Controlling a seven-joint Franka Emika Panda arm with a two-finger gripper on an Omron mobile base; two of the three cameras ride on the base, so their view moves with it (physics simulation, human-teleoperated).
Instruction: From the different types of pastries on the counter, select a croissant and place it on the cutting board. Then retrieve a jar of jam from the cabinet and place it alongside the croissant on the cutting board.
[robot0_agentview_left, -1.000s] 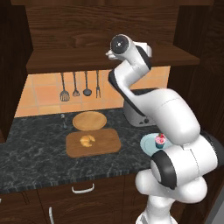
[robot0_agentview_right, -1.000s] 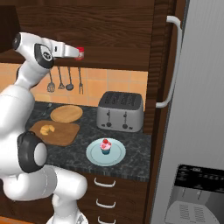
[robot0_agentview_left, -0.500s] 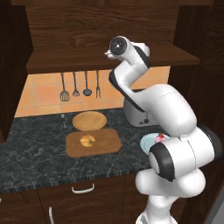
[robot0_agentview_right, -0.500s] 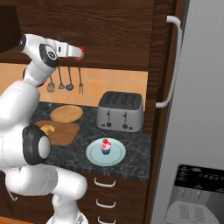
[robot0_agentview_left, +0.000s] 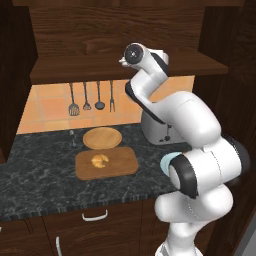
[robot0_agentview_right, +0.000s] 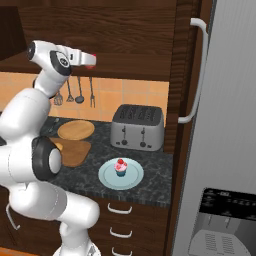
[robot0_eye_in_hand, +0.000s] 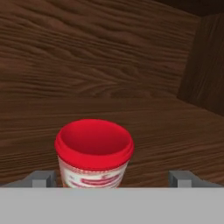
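Jam jar (robot0_eye_in_hand: 94, 153) stands upright on the cabinet (robot0_eye_in_hand: 109, 57) shelf, red lid up, and we see it between our fingers (robot0_eye_in_hand: 41, 178), which are spread wide and not touching it. Wood wall sits close behind and to the right. Down on the surface (robot0_agentview_left: 45, 187), the croissant (robot0_agentview_left: 100, 160) lies on the cutting board (robot0_agentview_left: 122, 162). Round plate (robot0_agentview_left: 102, 137), toaster (robot0_agentview_right: 138, 127) and cupcake (robot0_agentview_right: 120, 167) sit nearby.
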